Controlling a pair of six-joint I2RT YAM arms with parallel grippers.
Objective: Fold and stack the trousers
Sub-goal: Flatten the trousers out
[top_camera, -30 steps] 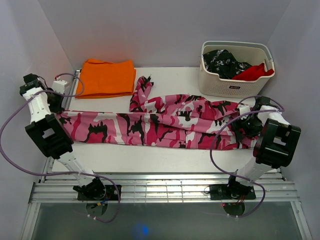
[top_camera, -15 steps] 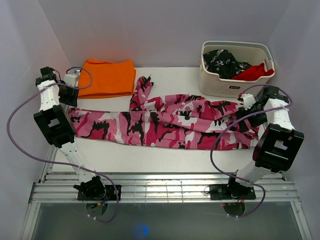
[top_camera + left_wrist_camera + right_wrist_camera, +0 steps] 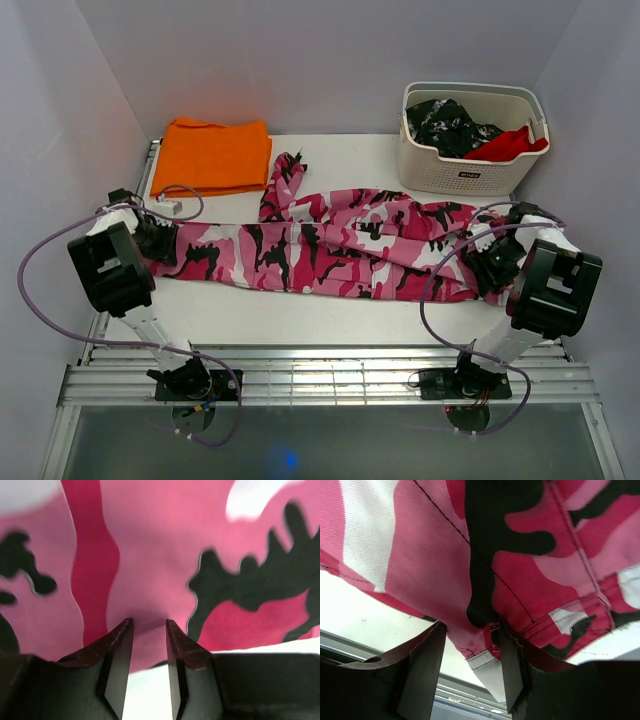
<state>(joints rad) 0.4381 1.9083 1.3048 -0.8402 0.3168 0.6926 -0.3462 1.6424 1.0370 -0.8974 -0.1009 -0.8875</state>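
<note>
Noted since a second ago, from overhead: left gripper [image 3: 158,243] brought forward from beside the orange cloth [image 3: 215,155] and down onto the leg end of the trousers [image 3: 330,245]; right gripper [image 3: 482,268] drawn slightly nearer at the waist end; leg end of the garment shifted slightly inward from the left.

Found the trousers laid lengthwise across the white table [image 3: 350,150], left to right, surface rumpled, one leg end curled up toward the back. Print recorded as camouflage patches of hot pink, pale pink, white and black. Found the orange cloth folded flat at the back left, apart from the trousers. Logged a cream slotted plastic basket [image 3: 470,175] at the back right, holding a black-and-white speckled garment [image 3: 445,122] and a red cloth [image 3: 510,143].

Left wrist view: saw two dark wedge-shaped fingers [image 3: 117,650] standing a narrow gap apart, tips at the hem of the trousers [image 3: 150,545], smooth pink weave showing in the gap. Cannot tell whether the cloth is pinched or merely beneath.

Right wrist view: saw the dark fingers [image 3: 425,670] part open around a bunched, stitched edge of the trousers [image 3: 435,555], twill weave and black seam thread plain, a white patch hanging between the tips. Judged not yet clamped on the cloth.
</note>
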